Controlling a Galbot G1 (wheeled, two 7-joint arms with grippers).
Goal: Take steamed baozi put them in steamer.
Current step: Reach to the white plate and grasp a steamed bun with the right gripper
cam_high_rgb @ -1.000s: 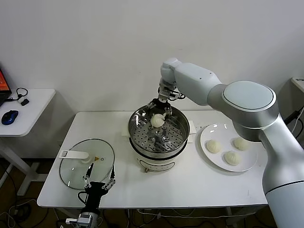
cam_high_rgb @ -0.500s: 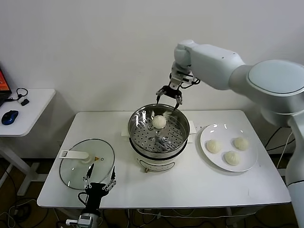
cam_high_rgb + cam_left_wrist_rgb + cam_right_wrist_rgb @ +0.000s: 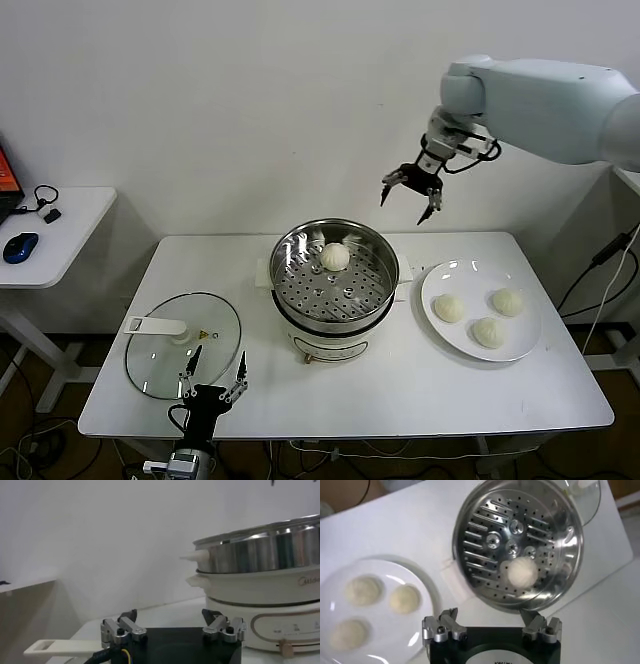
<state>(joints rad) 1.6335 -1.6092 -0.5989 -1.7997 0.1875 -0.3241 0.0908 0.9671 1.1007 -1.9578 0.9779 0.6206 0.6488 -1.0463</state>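
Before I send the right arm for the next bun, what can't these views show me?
- Steamer interior, left wrist view: the steel wall hides the baozi.
- Plate, right wrist view: cut off by the frame edge.
- Glass lid, head view: near rim hidden behind the left gripper.
- Steamer front panel markings: too small.

My right arm's shell is glossy white, rounded. Its tool [image 3: 410,196] is black with slim dark fingers [image 3: 387,186] and thin dark cables at the wrist. My left tool [image 3: 212,377] has a black body, silver screwed finger mounts and a yellow wire.
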